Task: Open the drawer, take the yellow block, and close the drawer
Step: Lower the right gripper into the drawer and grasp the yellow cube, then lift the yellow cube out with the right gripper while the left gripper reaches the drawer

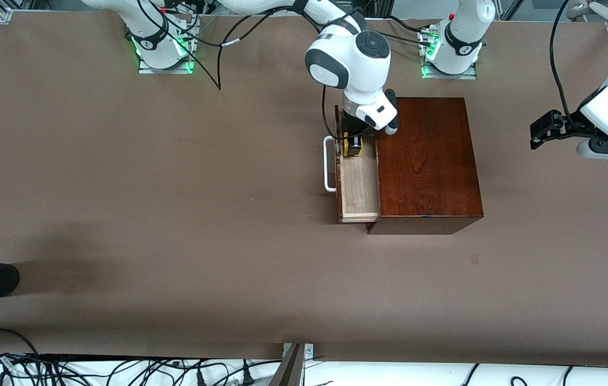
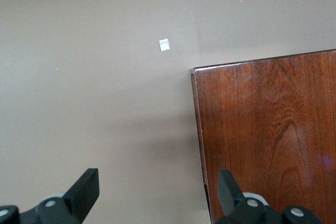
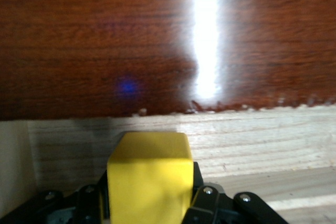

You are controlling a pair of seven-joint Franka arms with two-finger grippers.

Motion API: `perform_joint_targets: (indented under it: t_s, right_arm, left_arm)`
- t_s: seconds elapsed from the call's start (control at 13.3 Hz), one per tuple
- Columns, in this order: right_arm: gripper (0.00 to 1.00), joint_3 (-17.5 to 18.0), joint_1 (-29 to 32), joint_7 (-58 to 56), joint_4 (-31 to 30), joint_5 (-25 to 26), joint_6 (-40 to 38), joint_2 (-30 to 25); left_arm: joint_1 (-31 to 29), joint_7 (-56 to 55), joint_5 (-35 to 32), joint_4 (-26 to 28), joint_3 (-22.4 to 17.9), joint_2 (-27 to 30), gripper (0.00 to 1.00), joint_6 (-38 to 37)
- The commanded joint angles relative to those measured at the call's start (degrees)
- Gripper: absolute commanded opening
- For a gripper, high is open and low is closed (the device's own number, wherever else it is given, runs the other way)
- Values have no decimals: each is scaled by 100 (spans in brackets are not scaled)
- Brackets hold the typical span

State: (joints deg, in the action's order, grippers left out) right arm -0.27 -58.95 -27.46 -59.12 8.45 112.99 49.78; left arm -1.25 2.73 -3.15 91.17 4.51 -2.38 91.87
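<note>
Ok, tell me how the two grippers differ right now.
The right gripper is down in the open drawer, shut on the yellow block; the left gripper is open and holds nothing. The right works at the wooden box; the left waits above the table by the box's corner. Both have black fingers.

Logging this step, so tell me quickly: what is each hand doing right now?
Left hand: open, empty, over the table beside the wooden box.
Right hand: shut on the yellow block, in the open drawer.
</note>
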Motion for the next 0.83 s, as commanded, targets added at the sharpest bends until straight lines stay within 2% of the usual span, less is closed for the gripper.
perform_joint_targets:
  t_s: [0.0, 0.15, 0.45, 0.68, 0.75]
  right_arm:
    - [0, 18, 7, -13, 417, 34, -801, -362]
    - [0, -8, 225, -5, 462, 8, -1295, -862]
    - [0, -236, 822, 4, 454, -1, -1656, -1777]
    - [0, -298, 1586, 66, 410, -115, -1832, -2235]
    - [0, -298, 1919, 66, 279, -324, -1868, -2410]
  left_arm:
    - [2, 52, 148, -143, -3, -35, 100, -108]
    - [2, 52, 148, -143, 6, -35, 100, -108]
    - [2, 44, 148, -152, 6, -35, 100, -108]
    - [11, 52, 148, -196, 6, -52, 100, -108]
    - [28, 70, 148, -231, 40, -61, 100, -117]
